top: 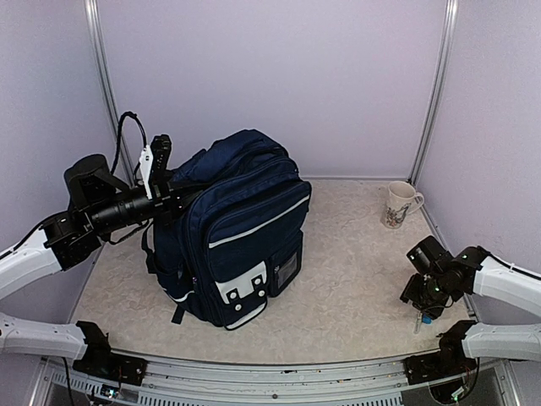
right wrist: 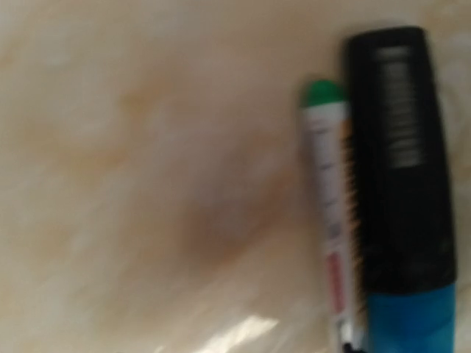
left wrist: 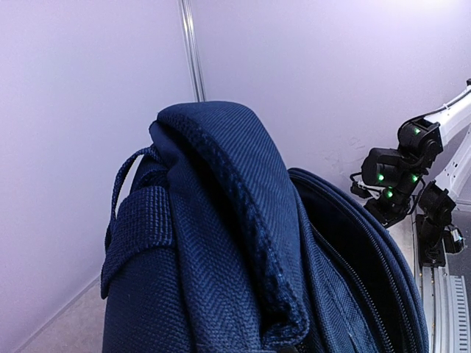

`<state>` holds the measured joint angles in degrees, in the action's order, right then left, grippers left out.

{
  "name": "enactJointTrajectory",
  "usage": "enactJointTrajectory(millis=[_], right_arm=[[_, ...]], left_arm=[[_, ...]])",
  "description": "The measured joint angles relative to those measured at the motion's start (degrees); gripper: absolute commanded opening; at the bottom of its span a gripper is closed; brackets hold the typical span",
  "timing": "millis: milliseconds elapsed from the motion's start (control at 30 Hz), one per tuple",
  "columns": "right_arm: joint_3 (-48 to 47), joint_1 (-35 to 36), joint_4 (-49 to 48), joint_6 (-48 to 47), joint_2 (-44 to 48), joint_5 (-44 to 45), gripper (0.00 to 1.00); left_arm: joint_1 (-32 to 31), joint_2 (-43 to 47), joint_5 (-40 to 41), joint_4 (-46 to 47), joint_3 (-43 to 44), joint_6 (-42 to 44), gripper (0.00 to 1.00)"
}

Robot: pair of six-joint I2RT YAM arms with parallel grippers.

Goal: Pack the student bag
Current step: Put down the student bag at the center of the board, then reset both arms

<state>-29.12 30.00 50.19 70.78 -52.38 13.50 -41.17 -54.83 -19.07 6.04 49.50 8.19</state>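
**Backpack (top: 245, 228) upright, left of centre**

A mug (top: 399, 204) stands at the table's (top: 355, 271) far right. A green-capped marker (right wrist: 333, 213) and a blue pen (right wrist: 401, 184) lie side by side below the right gripper (top: 420, 306) (opening unclear). The backpack's pockets face near-right. The left gripper (top: 173, 199) is closed at its top.

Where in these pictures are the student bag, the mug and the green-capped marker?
student bag (top: 249, 258), top external view, on its navy front panel.
mug (top: 396, 207), top external view, on its side wall.
green-capped marker (right wrist: 330, 184), right wrist view, on its white barrel.
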Motion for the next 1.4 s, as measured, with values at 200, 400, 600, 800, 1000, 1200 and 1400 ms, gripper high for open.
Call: enactJointTrajectory(millis=[200, 400, 600, 800, 1000, 1200, 1400], right_arm=[[2.73, -4.37, -3.67, -0.52, -2.29, 0.39, 0.59], [1.88, -4.74, -6.67, -1.16, -12.28, 2.71, 0.55], [1.03, -5.14, -8.98, -1.55, -14.49, 3.98, 0.12], [1.53, -5.38, -11.30, -4.52, -13.55, 2.03, 0.00], [0.39, -5.38, -14.53, -10.78, -13.49, -3.39, 0.00], [-9.62, -4.42, -24.41, -21.27, -7.43, -10.10, 0.00], [-26.91, 3.87, -46.12, -36.30, -9.07, -19.69, 0.00]], left_arm=[[0.00, 0.42, 0.00, 0.04, -0.31, 0.00, 0.10], [0.00, 1.16, 0.07, -0.04, -0.72, 0.07, 0.11], [0.02, 1.68, 0.17, -0.04, -1.07, 0.33, 0.11], [0.00, 1.97, 0.31, -0.04, -1.27, 0.83, 0.12], [0.00, 1.97, 0.50, -0.04, -1.27, 1.16, 0.12], [0.00, 1.97, 0.52, -0.04, -1.27, 1.22, 0.14], [0.00, 1.97, 0.79, -0.04, -1.27, 1.31, 0.14]])
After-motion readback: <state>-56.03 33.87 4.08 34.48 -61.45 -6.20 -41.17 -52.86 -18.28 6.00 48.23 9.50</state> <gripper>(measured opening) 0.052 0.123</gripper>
